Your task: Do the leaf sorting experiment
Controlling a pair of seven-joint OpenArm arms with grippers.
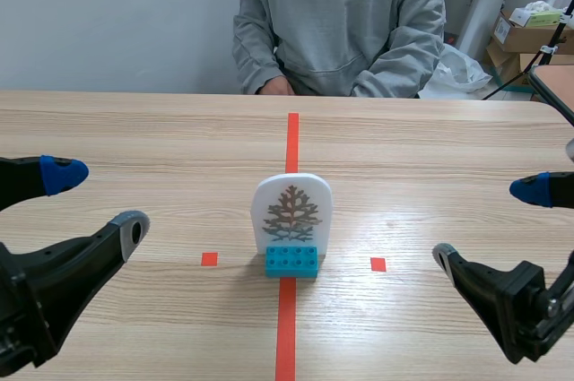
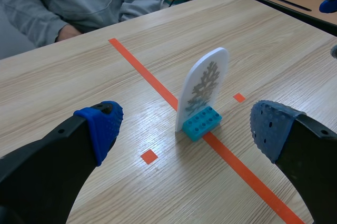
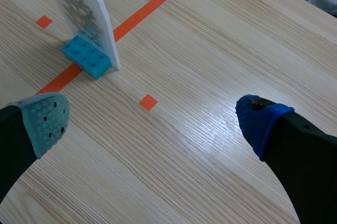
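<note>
White leaf card [image 1: 291, 211] stands upright in blue brick base [image 1: 291, 261] on counter [image 1: 134, 130], on centre tape line [image 1: 292, 139], btwn the arms. Left part open, right wide open, both empty, well apart from card: left end effector [image 1: 97, 202] & right end effector [image 1: 487, 222]. Person [image 1: 341, 22] seated opposite.

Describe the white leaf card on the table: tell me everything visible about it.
The leaf card is a thin white panel, plastic by its look, with a rounded top and a brown-grey branching leaf printed on its face. It stands upright at the back of a studded turquoise brick that serves as its foot, on the orange-red tape line of the wooden table. Nothing else touches it.
</note>
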